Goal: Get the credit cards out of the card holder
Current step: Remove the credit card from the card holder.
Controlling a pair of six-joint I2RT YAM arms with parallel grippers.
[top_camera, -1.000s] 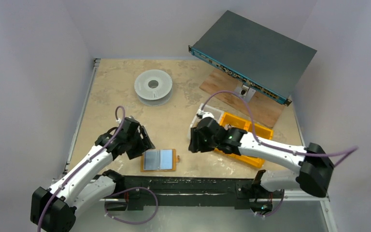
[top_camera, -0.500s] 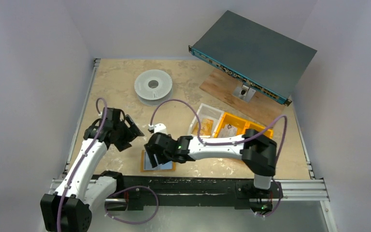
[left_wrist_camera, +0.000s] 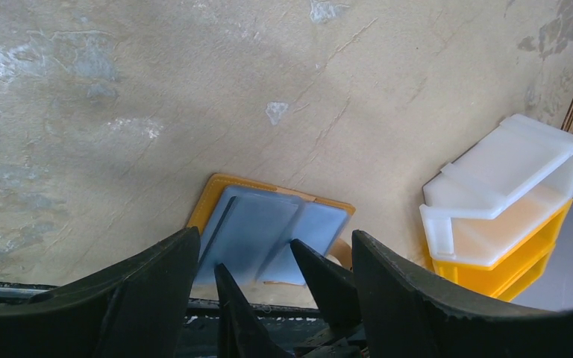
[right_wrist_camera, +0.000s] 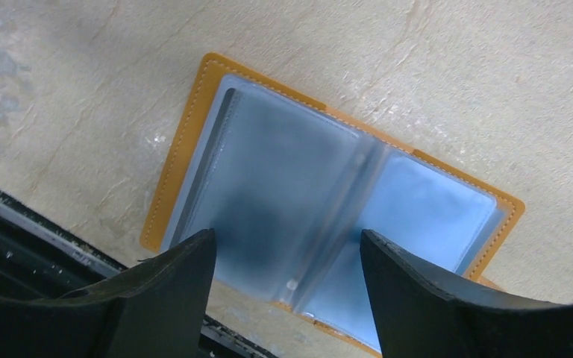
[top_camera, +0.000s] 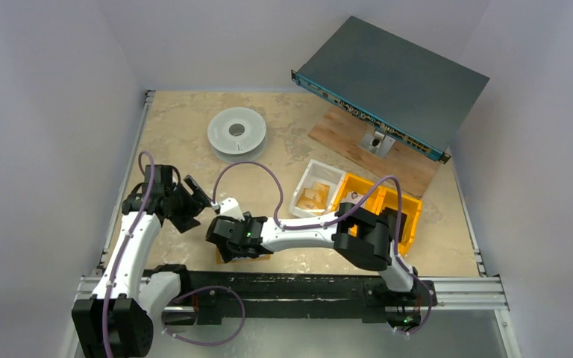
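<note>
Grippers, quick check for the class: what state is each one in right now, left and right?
Left gripper: open, holding nothing.
Right gripper: open, jaws spread over the opened card holder, gripping nothing.

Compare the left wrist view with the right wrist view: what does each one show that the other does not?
Only the left wrist view shows the white bin and the orange bin next to it, plus the right gripper from outside, open above the card holder. Only the right wrist view shows the stitching along the holder's edge. Both show the holder lying open on the table.
</note>
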